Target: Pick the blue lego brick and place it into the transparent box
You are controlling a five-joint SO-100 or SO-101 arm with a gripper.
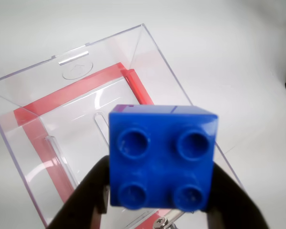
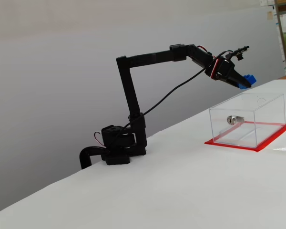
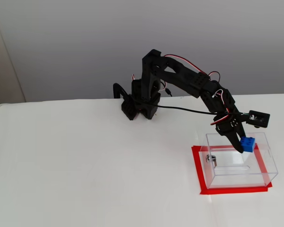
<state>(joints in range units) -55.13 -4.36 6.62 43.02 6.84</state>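
One item in transit: blue lego brick (image 1: 162, 157), studs facing the wrist camera.
End effector (image 2: 241, 82): black fingers clamped on the brick's two sides, carrying it in the air.
Destination: transparent box (image 3: 262, 163), open-topped, on a red base plate (image 3: 197, 165) on the white worktop (image 3: 85, 165).
Key relation: brick hangs above the box opening, near its rim; box interior lies directly below.
Judgement: lowering or release appears next.

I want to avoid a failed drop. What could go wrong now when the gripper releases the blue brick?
1. The blue lego brick hangs over the opening of the transparent box; released here, it should fall inside.
2. The gripper holds only its lower edge, so it may tumble.
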